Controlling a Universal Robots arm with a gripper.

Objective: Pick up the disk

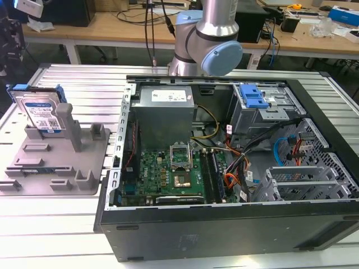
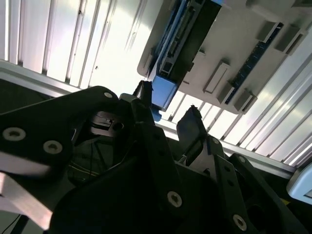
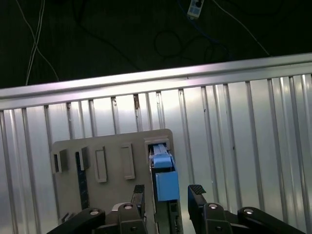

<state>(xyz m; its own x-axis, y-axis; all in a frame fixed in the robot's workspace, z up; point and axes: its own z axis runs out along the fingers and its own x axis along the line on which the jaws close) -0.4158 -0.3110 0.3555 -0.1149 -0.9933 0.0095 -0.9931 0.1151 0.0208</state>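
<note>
Black claw (image 3: 167,190) open and empty, in line with the upright disk (image 3: 165,179)

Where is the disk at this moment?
The disk stands on its edge at the exterior view's left, in the grey fixture beside its tall post, left of the open computer case.

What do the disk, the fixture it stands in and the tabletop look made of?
The disk: silvery metal casing, with a paper-like label and blue plastic rails. The fixture: matte grey plastic, probably, uniform and dull. The tabletop: slatted aluminium by its look, pale and reflective.
</note>
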